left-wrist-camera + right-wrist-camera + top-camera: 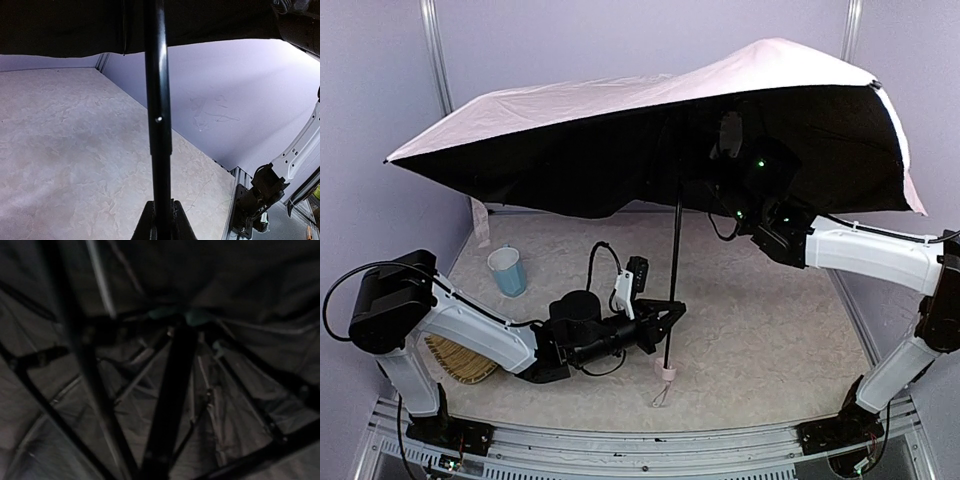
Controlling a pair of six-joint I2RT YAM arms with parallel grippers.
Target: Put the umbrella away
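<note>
The top external camera looks from above and behind the arm bases (450, 435), down and forward across the whole table (770, 330). It stands far enough back to take in all of the open umbrella (620, 110). The left wrist camera sits low over the table. It looks past its own left hand (161, 222) up the shaft (159, 100), very near, toward the lavender wall (225, 100). The right wrist camera is under the canopy (260, 300), facing up into the ribs (245, 380) at close range, in dim light. All three views share the shaft; the top and left wrist views share the table.
</note>
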